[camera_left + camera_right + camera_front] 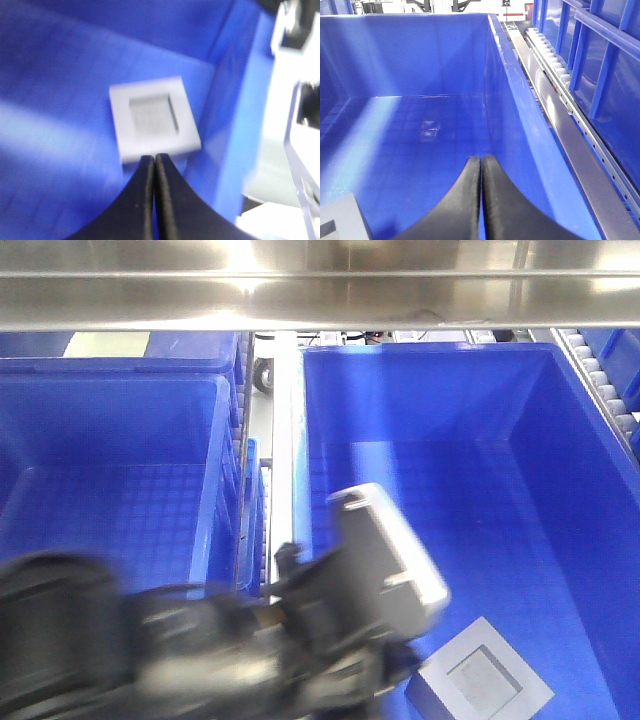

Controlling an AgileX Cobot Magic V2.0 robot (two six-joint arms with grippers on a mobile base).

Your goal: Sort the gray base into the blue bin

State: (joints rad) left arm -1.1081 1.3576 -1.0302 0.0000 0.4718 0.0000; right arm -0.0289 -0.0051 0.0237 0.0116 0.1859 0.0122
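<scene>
Two large blue bins fill the front-facing view, a metal rail running between them. The gray base lies on the grid-patterned floor of the right-hand blue bin, near its front edge, with the shallow square recess facing up. A blurred dark arm with a light gray housing reaches in from the lower left over the wall of that bin; the other blue bin stands to the left.

From the left wrist view, the left gripper hangs above the gray base, its two black fingers pressed together with only a thin seam between them, holding nothing. The block sits just beyond the fingertips (whether they touch it cannot be told) and close to the bin's wall.

In the right wrist view, the right gripper is likewise closed, finger against finger, empty, poised over the floor of the bin. A corner of the gray base shows at the lower left. A roller conveyor track runs along the bin's right side.
</scene>
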